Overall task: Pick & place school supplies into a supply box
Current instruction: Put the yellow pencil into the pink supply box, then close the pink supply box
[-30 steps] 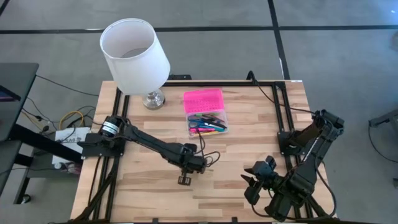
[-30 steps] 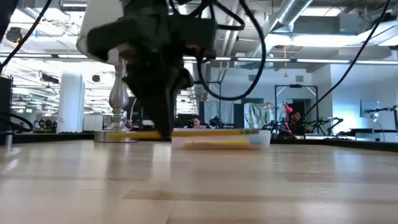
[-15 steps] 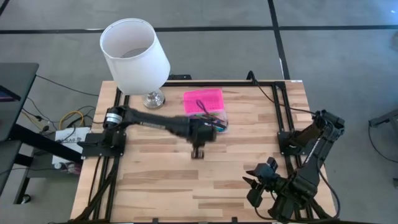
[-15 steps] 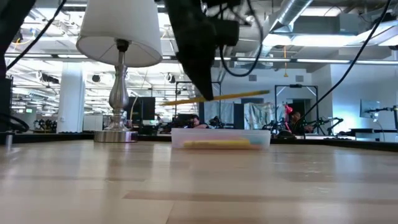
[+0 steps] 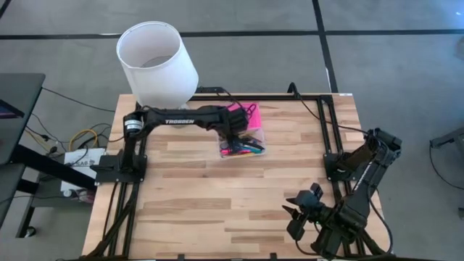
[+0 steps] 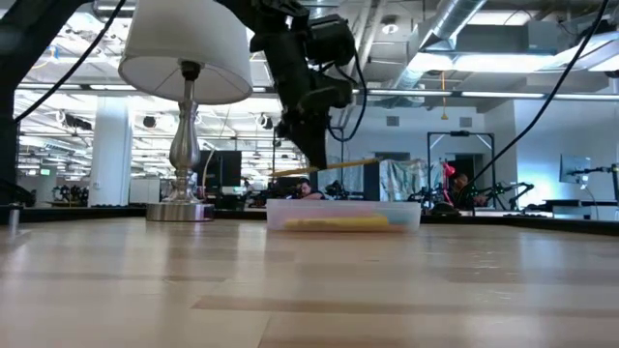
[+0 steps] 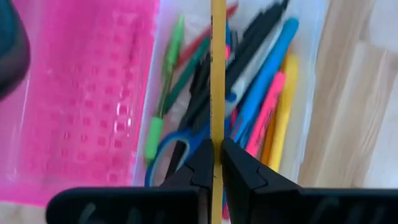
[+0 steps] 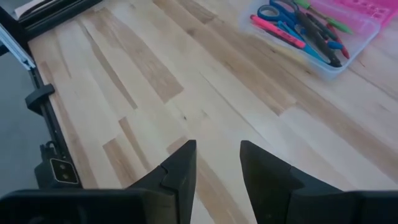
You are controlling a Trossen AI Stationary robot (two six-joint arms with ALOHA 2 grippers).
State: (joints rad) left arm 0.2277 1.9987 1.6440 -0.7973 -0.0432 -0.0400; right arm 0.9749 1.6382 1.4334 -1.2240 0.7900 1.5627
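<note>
Yellow pencil [image 7: 218, 74], pink ribbed lid [image 7: 81, 93] — clear base, blue-handled scissors [image 7: 168, 146], white lampshade [image 5: 156, 64]

yellow pencil [image 7: 217, 74] cut off by frame edges, scissors [image 7: 171, 146] partly hidden behind left gripper [image 7: 217, 163]

I see left gripper [image 5: 235, 125] moved from bench's front-middle to above supply box [image 5: 241, 139] near rear edge, yellow pencil [image 7: 217, 74] lifted off bench, clamped.
</note>
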